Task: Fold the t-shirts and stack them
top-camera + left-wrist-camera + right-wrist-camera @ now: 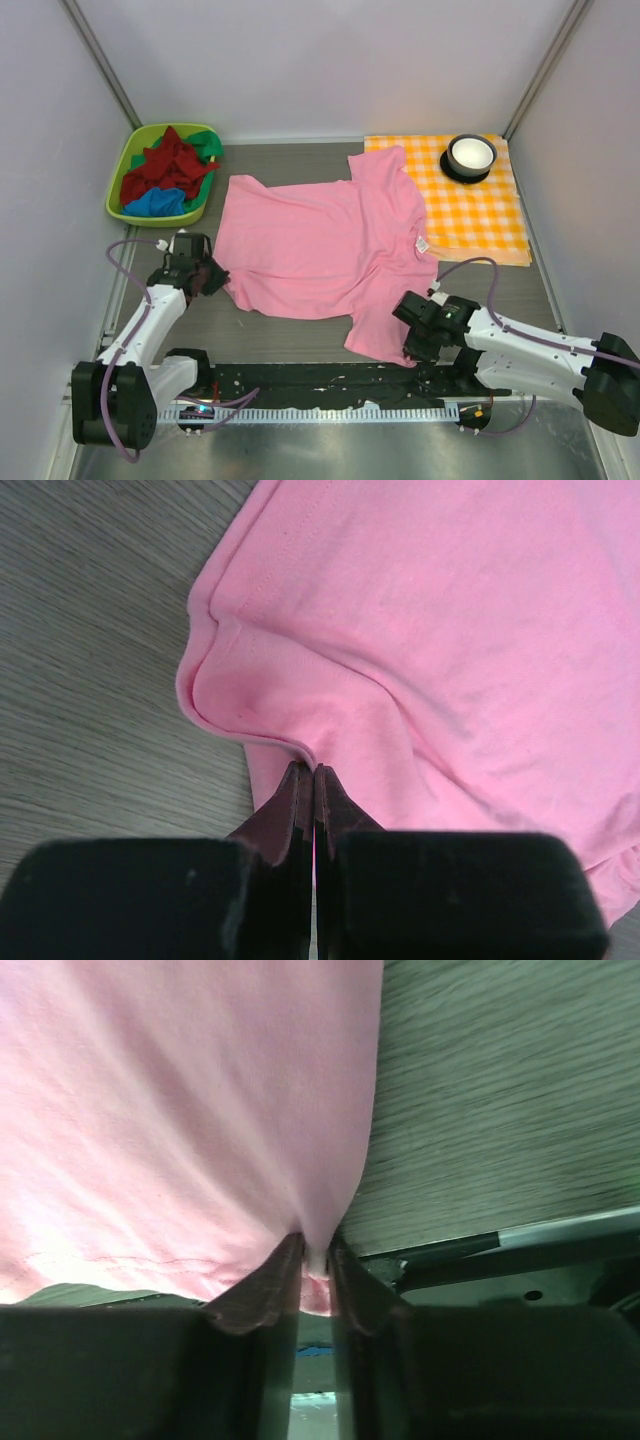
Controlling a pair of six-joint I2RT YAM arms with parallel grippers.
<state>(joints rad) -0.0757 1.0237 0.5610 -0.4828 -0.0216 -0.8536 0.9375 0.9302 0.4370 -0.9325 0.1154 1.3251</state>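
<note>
A light pink t-shirt (320, 250) lies spread flat in the middle of the table. My left gripper (218, 278) is shut on its left corner, where the hem bunches up at the fingertips (313, 770). At the shirt's near right corner, my right gripper (408, 345) pinches a fold of pink cloth (200, 1110) between its closed jaws (316, 1255). Dark red (165, 165), green (205, 143) and bright blue (155, 203) t-shirts lie crumpled in a green basket (115, 195) at the back left.
An orange-and-white checked cloth (480, 210) lies at the back right with a white bowl (470, 155) on a dark saucer on it. The pink shirt's far sleeve overlaps that cloth's left edge. White walls close in both sides and the back.
</note>
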